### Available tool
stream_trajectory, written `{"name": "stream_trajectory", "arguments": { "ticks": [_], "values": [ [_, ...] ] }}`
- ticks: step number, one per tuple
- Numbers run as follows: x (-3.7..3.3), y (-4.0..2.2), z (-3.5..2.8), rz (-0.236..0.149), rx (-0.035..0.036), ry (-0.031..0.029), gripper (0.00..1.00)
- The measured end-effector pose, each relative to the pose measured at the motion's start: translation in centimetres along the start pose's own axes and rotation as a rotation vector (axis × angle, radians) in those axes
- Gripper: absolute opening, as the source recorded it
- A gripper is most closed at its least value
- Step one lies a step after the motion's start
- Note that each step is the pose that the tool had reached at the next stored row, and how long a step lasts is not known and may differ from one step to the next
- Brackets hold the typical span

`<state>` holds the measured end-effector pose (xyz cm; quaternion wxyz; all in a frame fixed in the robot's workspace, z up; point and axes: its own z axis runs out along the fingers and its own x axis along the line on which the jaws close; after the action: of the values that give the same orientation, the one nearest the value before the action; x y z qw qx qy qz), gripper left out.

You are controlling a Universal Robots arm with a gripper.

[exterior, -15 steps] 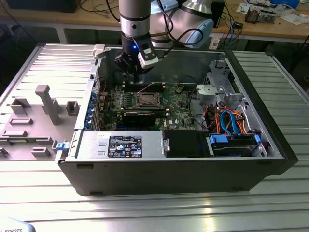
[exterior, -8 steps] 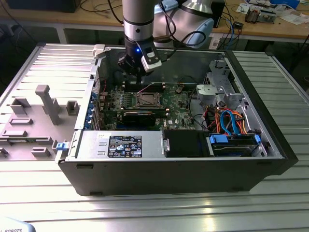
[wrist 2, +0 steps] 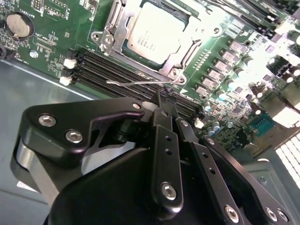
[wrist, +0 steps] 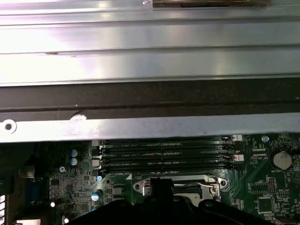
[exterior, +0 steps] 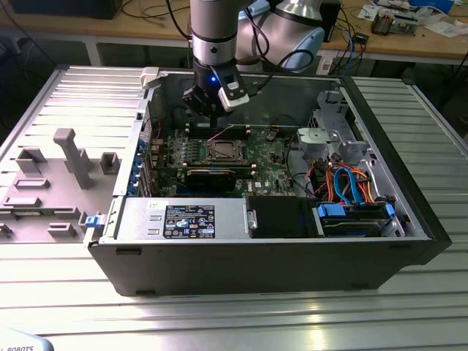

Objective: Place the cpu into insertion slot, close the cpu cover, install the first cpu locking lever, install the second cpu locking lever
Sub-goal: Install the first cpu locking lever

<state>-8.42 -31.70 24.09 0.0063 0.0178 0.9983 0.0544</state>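
The silvery-grey square cpu point(wrist 2: 157, 33) already sits in the metal-rimmed insertion slot point(wrist 2: 123, 57) under the thin silvery cpu cover point(wrist 2: 194, 40), a thin wire lever point(wrist 2: 140, 83) apparently unlatched, near the black gripper point(wrist 2: 165, 105), fingers together, empty.

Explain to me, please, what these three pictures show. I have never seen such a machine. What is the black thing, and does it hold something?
The exterior view looks from off the arm at an open computer case on a metal table. A robot arm reaches down into it; its black end effector hangs just above the green circuit board. The other two pictures come from cameras riding near the arm's wrist. In the second wrist view the end effector has its fingers together with nothing between them, beside a thin wire lever. The cpu already sits in the insertion slot, with the cpu cover closed around it. Long black memory slots lie alongside.
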Motion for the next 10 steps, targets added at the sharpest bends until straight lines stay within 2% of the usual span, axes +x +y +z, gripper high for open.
{"name": "stream_trajectory", "arguments": {
  "ticks": [10],
  "values": [
    [-1.25,0.58,0.65,-0.007,-0.0004,0.0006,0.11]
  ]
}}
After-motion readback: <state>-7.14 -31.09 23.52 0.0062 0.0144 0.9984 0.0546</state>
